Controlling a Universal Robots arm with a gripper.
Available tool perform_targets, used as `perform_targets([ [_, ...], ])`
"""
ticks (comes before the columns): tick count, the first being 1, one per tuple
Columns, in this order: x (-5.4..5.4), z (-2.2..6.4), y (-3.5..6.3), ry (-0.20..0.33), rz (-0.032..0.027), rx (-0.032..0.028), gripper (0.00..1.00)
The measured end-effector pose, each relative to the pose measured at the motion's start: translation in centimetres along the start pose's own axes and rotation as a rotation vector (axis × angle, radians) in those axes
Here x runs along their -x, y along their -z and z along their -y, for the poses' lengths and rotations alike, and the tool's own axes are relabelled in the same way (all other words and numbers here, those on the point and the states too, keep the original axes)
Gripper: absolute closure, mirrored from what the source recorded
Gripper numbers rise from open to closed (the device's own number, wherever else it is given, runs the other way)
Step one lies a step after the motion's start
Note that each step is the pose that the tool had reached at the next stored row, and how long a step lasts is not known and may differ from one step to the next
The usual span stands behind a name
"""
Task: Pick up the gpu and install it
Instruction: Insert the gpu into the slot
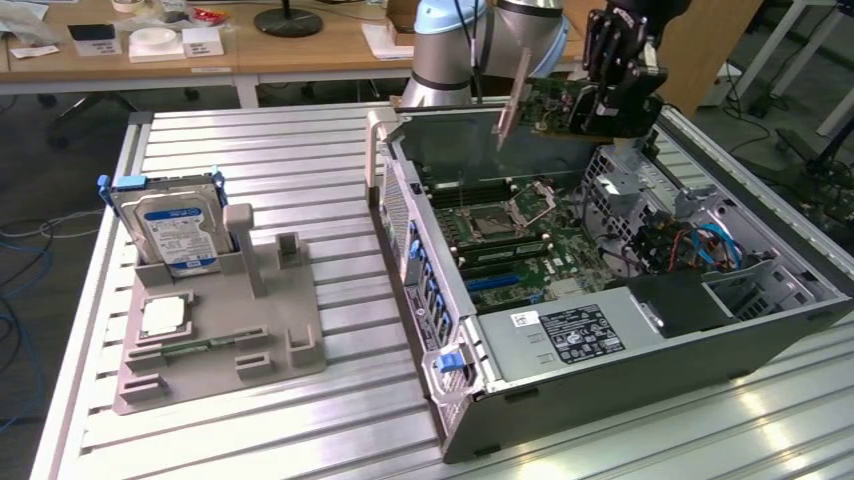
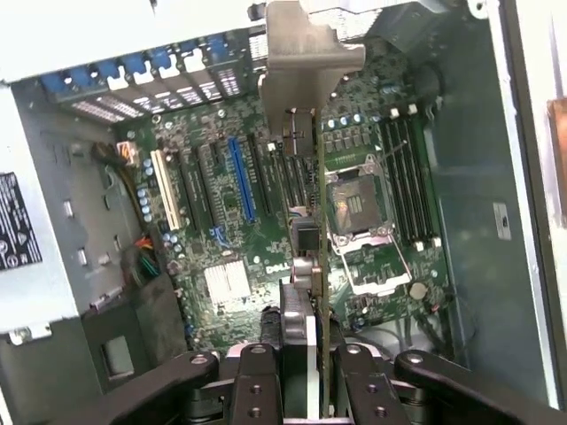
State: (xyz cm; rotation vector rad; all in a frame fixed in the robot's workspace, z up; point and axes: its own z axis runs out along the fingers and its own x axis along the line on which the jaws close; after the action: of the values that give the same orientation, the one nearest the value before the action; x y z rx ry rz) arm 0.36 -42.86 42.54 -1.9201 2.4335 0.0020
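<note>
gpu held over the open case, not yet seated

the gpu (image 1: 550,103) hangs edge-down in mid-air above the open computer case (image 1: 641,330), clear of the motherboard (image 2: 221,204), with its metal bracket (image 2: 306,44) toward the case's rear wall. the jaws are clenched on the card's upper edge. as i judge it, pickup is done and the install step is in hand. seating calls for lining the lower edge over a slot, perhaps the blue slot (image 2: 241,181). the arm (image 1: 454,40) reaches over from the case's far side, wrist pointing down.
</note>
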Motion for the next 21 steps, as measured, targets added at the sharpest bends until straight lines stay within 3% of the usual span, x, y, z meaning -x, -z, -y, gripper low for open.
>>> perform_targets([
  [8, -0.1, 0.02, -0.33, 0.101, 0.0063, -0.0126, 0.72],
  [15, -0.1, 0.06, -0.86, 0.163, 0.0111, -0.0104, 0.72],
  [21, -0.2, -0.21, -1.53, 0.168, 0.0115, -0.0049, 0.72],
])
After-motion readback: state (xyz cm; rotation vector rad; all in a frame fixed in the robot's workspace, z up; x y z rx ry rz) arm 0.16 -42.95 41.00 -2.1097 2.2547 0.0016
